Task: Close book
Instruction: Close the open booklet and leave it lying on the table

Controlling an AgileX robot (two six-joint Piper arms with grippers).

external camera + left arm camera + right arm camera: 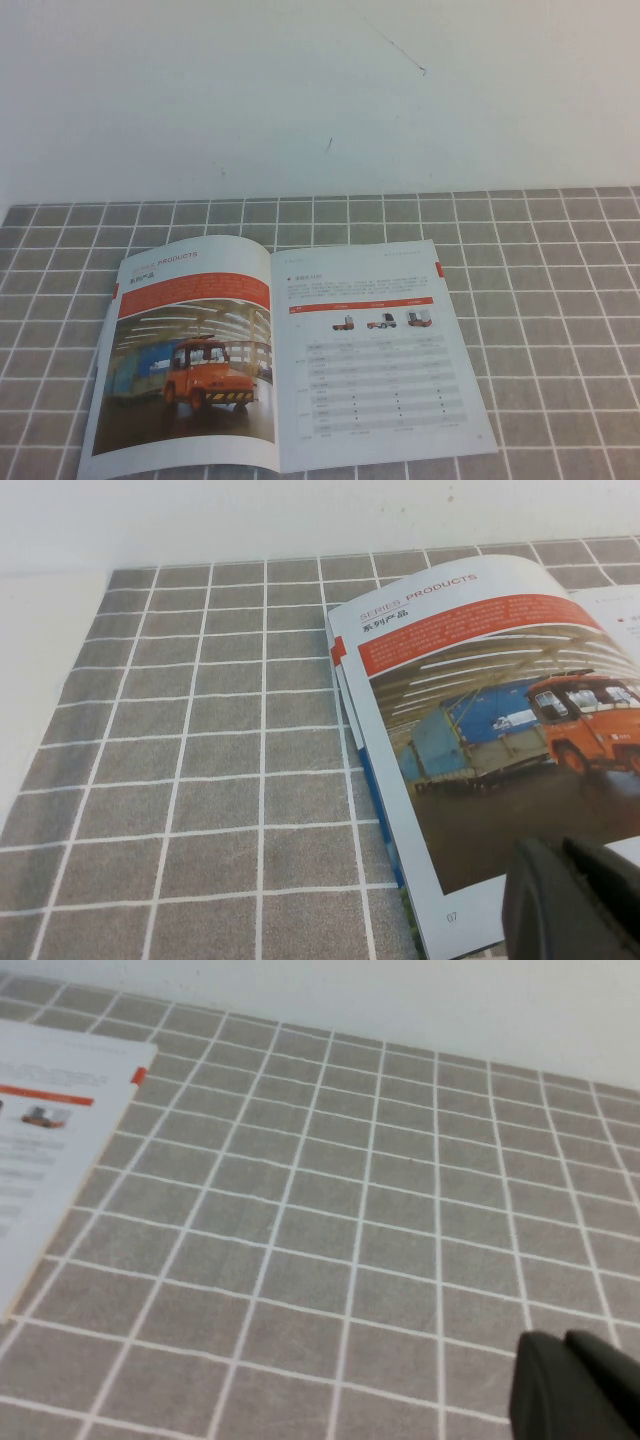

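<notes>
Lying open and flat on the grey worktop (560,300) with its white grid lines, the book (285,355) sits left of centre in the high view, close to the robot's side, with its near edge in view just above the bottom of the frame. Its left page (190,350) carries a red-orange band under a "PRODUCTS" heading and a large photo of an orange truck (207,372) in a hall. The right page (375,350) has small print, a thin red strip, three little vehicle pictures and a table of rows. A plain white wall (300,90) rises behind the worktop.

From the left wrist view, the book (480,740) fills one side of the picture, the truck photo plain to see and several leaves fanned out along its outer edge. The left end effector (570,885) shows only as a dark rounded shape over the left page's near outer corner, beside the page number 07. I cannot tell its state, nor whether it touches the paper. Bare worktop (200,780) stretches away beside the book.

In the right wrist view, only the outer part of the book's (50,1150) right page shows, with a small red tab at its edge. The right end effector (570,1385) is a dark shape over bare worktop (400,1240), well apart from the book; its state I cannot tell either.
</notes>
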